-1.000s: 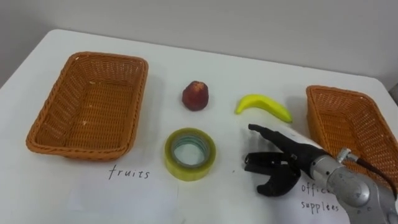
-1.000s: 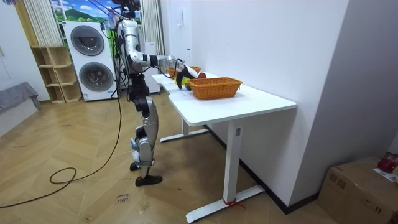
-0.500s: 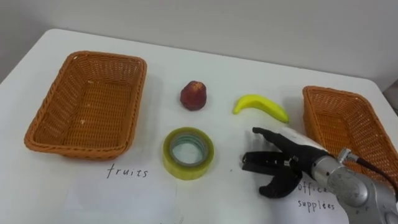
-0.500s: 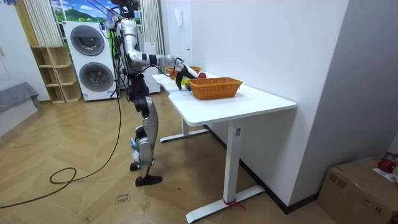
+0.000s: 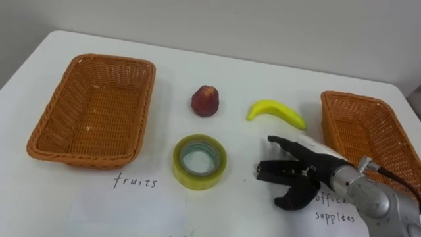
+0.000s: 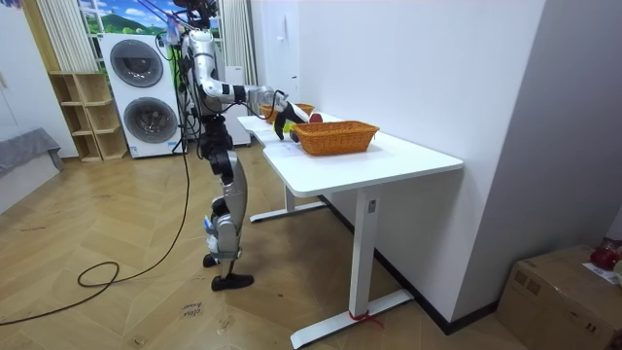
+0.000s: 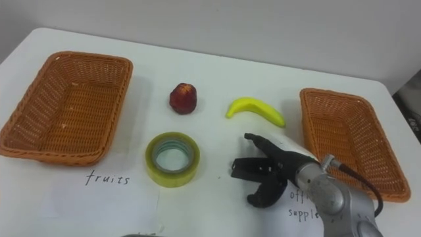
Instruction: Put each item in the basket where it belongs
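The robot's right hand [image 5: 304, 176], fingers spread and holding nothing, is low over the white table [image 5: 250, 72] near a tape roll [image 5: 200, 162]. A red fruit [image 5: 206, 101] and a banana [image 5: 276, 112] lie between the left basket [image 5: 92, 108] and the right basket [image 5: 368, 131].

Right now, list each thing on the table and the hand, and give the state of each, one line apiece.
Left basket: upright, holds nothing.
Right basket: upright, holds nothing.
Red fruit: on the table between the baskets, not yet sorted.
Banana: lying on the table, not yet sorted.
Tape roll: lying flat on the table, not yet sorted.
Right hand: open, fingers spread, holding nothing, right of the tape roll.
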### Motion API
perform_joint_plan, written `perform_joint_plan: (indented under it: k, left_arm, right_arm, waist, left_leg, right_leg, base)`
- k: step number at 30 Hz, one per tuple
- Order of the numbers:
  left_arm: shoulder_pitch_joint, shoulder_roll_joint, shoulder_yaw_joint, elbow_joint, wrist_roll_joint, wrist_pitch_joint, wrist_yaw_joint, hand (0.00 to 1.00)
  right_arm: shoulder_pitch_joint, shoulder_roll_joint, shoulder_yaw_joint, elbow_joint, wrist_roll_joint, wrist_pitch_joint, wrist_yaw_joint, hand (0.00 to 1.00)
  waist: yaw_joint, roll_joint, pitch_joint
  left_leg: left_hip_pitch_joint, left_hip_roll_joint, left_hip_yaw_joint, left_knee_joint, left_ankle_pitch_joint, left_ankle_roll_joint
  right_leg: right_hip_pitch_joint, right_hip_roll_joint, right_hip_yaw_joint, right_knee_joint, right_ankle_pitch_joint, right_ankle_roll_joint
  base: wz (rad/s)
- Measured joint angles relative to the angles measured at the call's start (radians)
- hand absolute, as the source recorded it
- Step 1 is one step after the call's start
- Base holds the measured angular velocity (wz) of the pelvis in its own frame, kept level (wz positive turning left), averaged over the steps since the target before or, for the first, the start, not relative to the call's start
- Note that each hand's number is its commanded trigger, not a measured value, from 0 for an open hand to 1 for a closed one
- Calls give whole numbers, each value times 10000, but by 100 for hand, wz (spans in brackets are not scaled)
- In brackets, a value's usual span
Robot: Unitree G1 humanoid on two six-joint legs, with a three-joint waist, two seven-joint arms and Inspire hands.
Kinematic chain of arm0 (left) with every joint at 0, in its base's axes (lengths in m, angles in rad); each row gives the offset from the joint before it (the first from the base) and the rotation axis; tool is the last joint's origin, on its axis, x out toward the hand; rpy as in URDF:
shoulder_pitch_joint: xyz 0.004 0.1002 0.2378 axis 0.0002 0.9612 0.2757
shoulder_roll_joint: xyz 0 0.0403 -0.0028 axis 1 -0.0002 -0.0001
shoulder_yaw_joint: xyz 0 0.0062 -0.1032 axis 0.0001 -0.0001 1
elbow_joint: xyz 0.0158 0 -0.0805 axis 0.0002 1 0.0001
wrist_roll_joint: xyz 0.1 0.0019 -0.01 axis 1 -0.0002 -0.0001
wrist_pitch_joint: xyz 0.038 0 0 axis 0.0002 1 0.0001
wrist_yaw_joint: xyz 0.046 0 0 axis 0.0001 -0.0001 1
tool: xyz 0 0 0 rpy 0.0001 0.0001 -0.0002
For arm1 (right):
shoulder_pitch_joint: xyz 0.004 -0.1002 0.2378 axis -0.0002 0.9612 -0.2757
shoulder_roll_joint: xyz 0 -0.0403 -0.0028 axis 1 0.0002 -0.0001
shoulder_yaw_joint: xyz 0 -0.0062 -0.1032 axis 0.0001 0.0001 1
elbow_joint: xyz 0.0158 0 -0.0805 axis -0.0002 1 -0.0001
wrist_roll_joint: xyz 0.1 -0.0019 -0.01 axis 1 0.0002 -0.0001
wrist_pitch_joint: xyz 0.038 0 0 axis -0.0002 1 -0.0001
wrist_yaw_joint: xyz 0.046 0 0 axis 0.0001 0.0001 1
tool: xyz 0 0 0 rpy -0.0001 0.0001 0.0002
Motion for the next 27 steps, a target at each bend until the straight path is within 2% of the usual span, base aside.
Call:
perform_joint_plan:
  k: [3,6,12,18,19,20,21,27]
  left_arm:
    - [6,-1,1,-106,7,22,4,0]
    - [16,-1,3,-225,10,55,11,0]
    - [52,-5,8,-638,24,312,-2,0]
    - [56,2,11,-726,21,501,-8,0]
    - [54,4,10,-765,21,529,-10,0]
    - [47,6,6,-777,20,578,-12,0]
    - [47,6,5,-779,20,597,-16,0]
    - [45,5,-3,-797,20,641,-43,0]
  right_arm:
    - [-7,-1,-19,-36,-4,28,96,0]
    - [-6,-2,-22,-134,-37,227,184,0]
    - [-84,0,-11,-224,-440,472,487,0]
    - [-93,25,88,-221,-677,779,599,0]
    - [-93,82,90,-217,-767,867,670,20]
    - [-93,177,91,-210,-831,933,732,57]
    - [-94,214,91,-210,-837,991,770,100]
    - [-187,290,188,-191,-1507,1085,709,100]
  waist:
    - [96,19,-3]
    - [151,30,-7]
    - [211,32,-13]
    - [241,-39,-60]
    - [249,-68,-81]
    - [259,-94,-97]
    - [259,-109,-101]
    - [344,-154,-87]
  left_leg:
    - [-2,3,32,-7,0,0]
    - [-2,4,50,-6,0,0]
    - [0,0,58,18,1,0]
    - [-10,-9,19,89,2,0]
    - [-17,-9,6,113,2,0]
    - [-15,-8,2,128,2,0]
    - [-14,-9,1,131,2,0]
    - [-21,-5,-19,117,1,0]
  right_leg:
    - [-16,1,-6,0,0,0]
    - [-21,2,-9,-1,0,0]
    - [-35,1,-7,-8,0,0]
    - [-25,-9,-7,-2,0,0]
    - [-21,-11,-13,7,0,0]
    - [-13,-10,-14,11,0,0]
    - [-10,-10,-14,13,0,0]
    - [-3,4,-7,29,39,-18]
  base:
    - [0]
    - [0]
    - [0]
    - [0]
    - [0]
    - [0]
    - [0]
    - [0]
